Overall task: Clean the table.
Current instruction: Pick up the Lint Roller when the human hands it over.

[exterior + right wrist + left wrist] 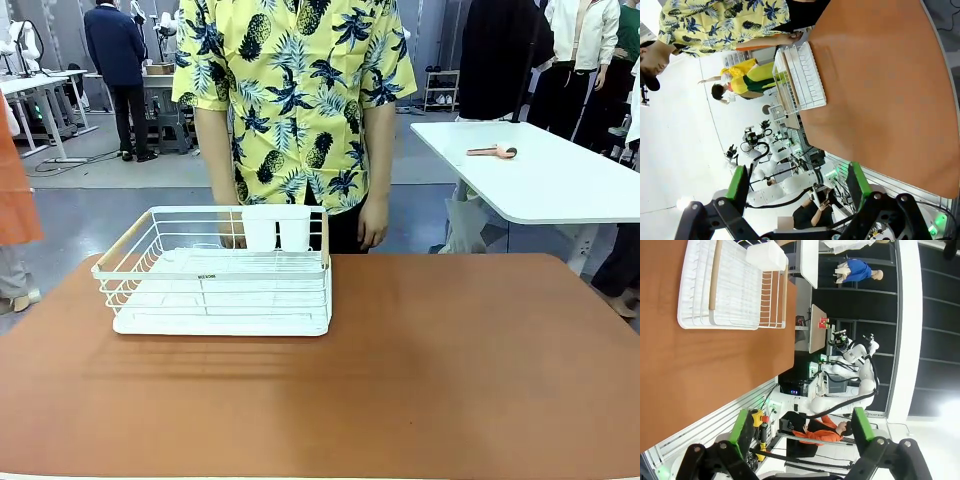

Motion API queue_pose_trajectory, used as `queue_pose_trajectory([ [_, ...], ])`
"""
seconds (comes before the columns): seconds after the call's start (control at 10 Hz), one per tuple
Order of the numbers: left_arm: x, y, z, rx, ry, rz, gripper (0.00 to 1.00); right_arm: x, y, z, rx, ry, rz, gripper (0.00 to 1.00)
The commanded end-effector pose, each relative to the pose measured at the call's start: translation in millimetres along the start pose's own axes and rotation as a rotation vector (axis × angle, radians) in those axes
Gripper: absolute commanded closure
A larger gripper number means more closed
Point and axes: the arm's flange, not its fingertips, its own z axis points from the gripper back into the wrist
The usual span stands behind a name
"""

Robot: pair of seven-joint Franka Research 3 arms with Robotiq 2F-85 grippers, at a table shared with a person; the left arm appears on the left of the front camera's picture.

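the large reddish-brown matte table [450, 380] spans the foreground, with a white wire dish rack [220, 290] standing on its far left part (a person's hand [372, 235] hangs near it). left gripper [801, 427] and right gripper [797, 182] both gape wide, holding nothing. risk: a reaching arm could shove the light rack toward the edge or meet that hand.

The table [450, 370] is wide and level, with a smooth, matte reddish-brown top. Its far corners, at ten and two o'clock, are rounded. A white wire rack [220, 275] stands on it toward ten o'clock, near the far edge.
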Motion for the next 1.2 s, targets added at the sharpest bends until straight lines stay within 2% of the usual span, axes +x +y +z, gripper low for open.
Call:
queue_pose_trajectory([
  [0.0,1.0,-1.1,-2.2,-0.001,0.006,-0.003,0.00,0.4,2.0,-1.9,-0.001,0.004,0.004,0.00],
  [1.1,1.0,-1.1,-2.2,-0.001,0.006,-0.003,0.00,0.4,2.0,-1.9,-0.001,0.004,0.004,0.00],
])
